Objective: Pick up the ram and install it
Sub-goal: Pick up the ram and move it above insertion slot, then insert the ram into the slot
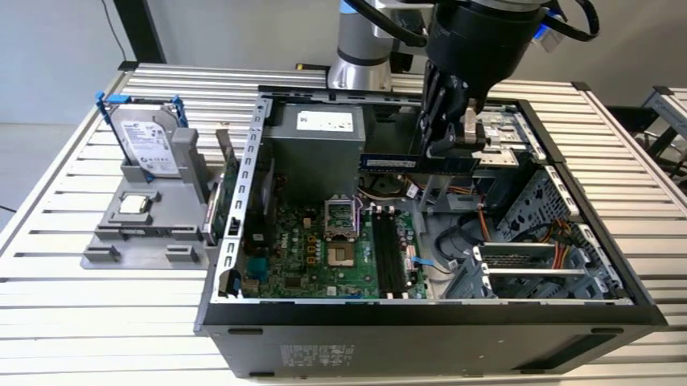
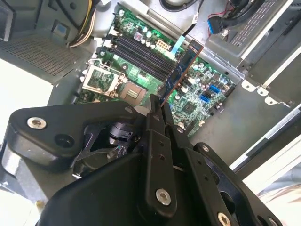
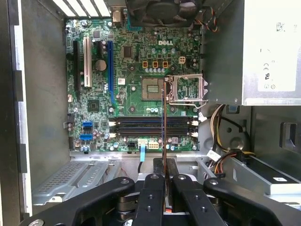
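1 gripper clamping ram over open computer case, slatted table

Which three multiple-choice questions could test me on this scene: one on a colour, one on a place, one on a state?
1. What colour are the rails on the hard drive?
A. red
B. yellow
C. blue

2. Where is the ram?
A. in a board slot
B. in the gripper, above the open case
C. on the hard drive

3. In what state are the memory slots?
A. empty
B. all filled
C. covered by a card

Answers:
1 C: blue strips frame the drive in the exterior view.
2 B: the gripper is shut on it over the case.
3 A: the first wrist view shows bare black slots.
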Available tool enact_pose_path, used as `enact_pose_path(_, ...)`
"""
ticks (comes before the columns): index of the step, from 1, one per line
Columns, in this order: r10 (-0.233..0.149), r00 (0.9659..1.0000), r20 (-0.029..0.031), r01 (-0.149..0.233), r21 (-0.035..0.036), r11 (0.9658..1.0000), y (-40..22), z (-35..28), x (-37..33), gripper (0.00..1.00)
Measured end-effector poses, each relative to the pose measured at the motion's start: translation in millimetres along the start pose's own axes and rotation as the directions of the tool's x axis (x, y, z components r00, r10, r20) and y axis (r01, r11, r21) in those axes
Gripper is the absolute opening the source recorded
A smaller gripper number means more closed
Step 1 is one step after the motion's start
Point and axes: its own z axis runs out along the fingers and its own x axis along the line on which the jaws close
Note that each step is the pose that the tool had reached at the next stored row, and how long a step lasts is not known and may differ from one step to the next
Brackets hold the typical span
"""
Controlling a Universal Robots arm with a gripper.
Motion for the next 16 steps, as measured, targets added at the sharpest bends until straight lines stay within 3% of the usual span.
enact_pose_path(9,0.002,1.0,0.0,-0.002,0.0,1.0,0.0,0.0,0.0,0.0)
enact_pose_path(13,0.05,0.9987,0.0013,-0.05,0.0011,0.9987,-0.1,-0.1,0.0,0.0)
enact_pose_path(16,0.099,0.9951,0.0027,-0.099,0.0022,0.9951,0.0,0.0,0.0,0.0)
